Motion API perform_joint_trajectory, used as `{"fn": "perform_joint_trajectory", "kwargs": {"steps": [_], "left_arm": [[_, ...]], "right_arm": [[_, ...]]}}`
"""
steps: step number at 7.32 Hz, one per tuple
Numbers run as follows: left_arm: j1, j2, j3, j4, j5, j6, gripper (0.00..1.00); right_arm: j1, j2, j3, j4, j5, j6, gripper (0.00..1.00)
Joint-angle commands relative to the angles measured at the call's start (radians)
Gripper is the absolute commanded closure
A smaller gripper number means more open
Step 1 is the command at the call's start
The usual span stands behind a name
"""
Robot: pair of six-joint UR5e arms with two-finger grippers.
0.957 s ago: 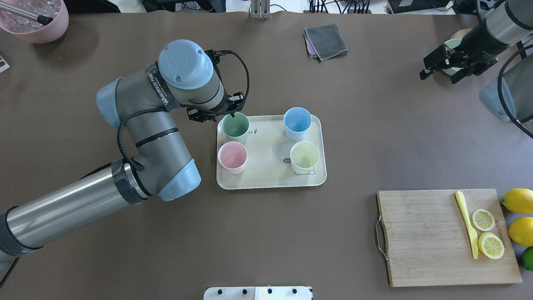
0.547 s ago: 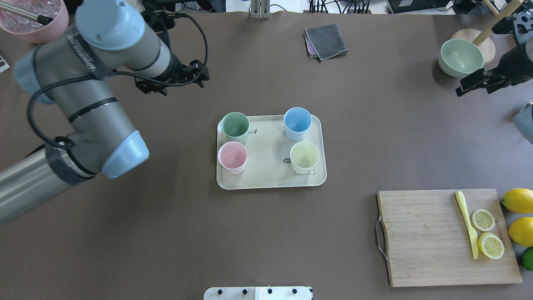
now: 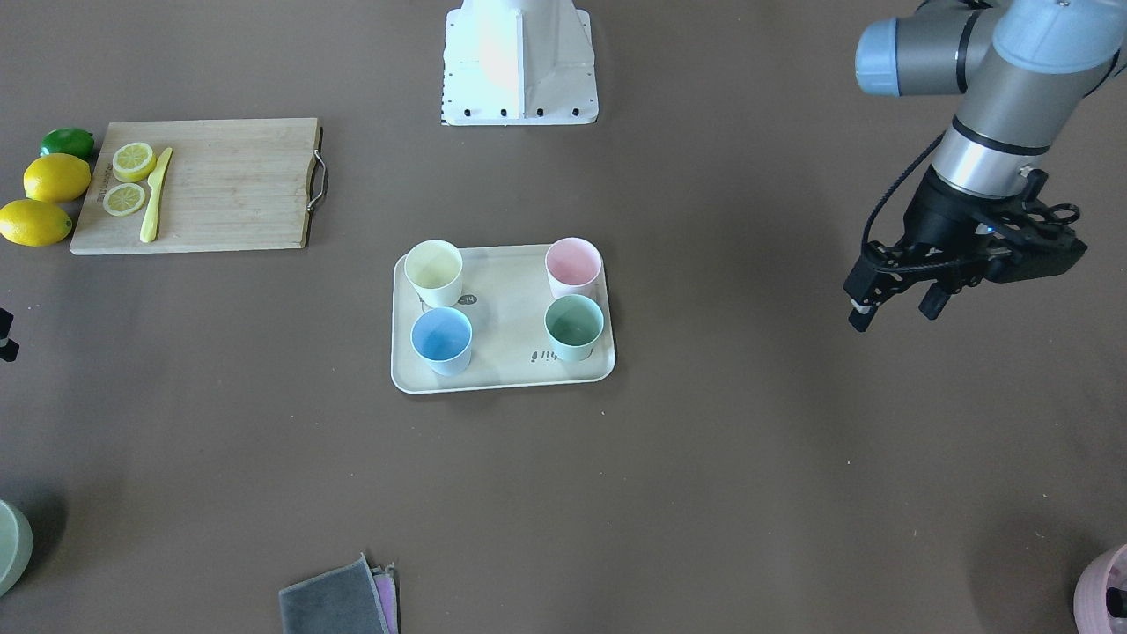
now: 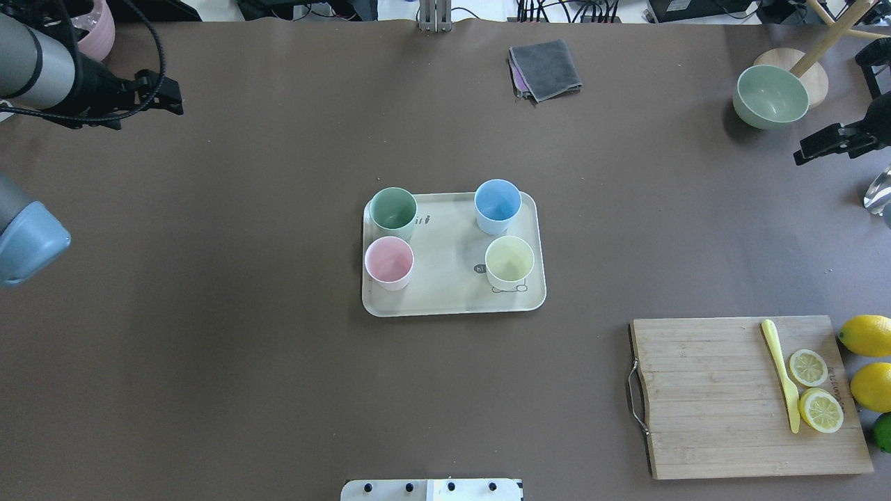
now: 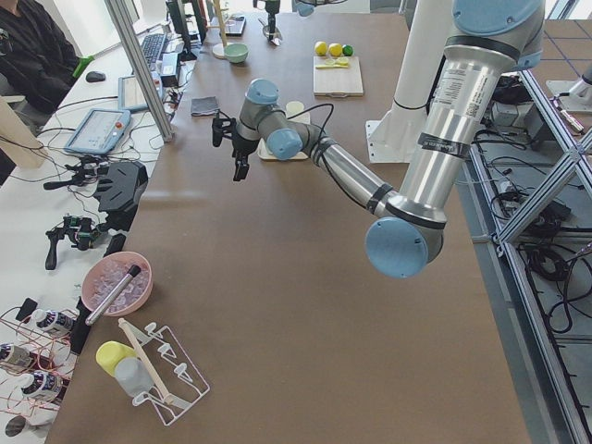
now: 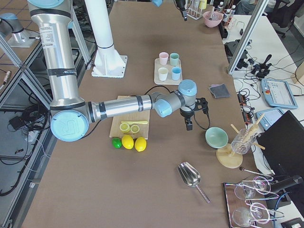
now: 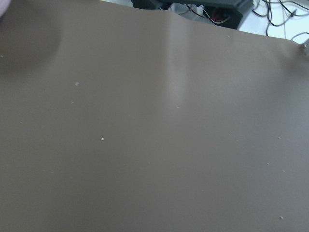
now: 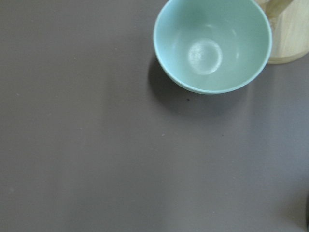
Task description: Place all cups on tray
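Overhead exterior view showed four cups point(image 4: 393, 209) upright on the tray point(image 4: 452, 303) at the tabletop point(image 4: 278, 362) centre, so the left gripper point(image 3: 891, 313), apart and empty at ten o'clock, should avoid bumping them; of the right gripper point(image 4: 832, 142) I could not tell the state.

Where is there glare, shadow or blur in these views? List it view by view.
Left wrist view: soft, near featureless table, pale sheen streak at upper centre, dark shadow top left. Right wrist view: bright spot in the bottom of the green bowl, its shadow below and to its left. Front-facing view: white robot base overexposed.
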Motion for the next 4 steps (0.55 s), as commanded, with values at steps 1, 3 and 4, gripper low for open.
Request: {"fn": "perform_joint_trajectory", "kwargs": {"steps": [1,3,4], "left_arm": [[-0.084,0.094,0.057,-0.038,-0.033,0.179,0.02],[-0.251,0.2,0.103,-0.035,-0.229,0.446,0.02],[-0.334,0.248,0.106,-0.032,-0.278,0.565,0.02]], "right_arm": [[0.105,-0.039,-0.014,-0.051,0.058,-0.113,0.0],[0.194,-0.05,0.003,-0.215,0.069,-0.207,0.0],[0.245,-0.096,0.003,-0.24,0.069,-0.346,0.0]]}}
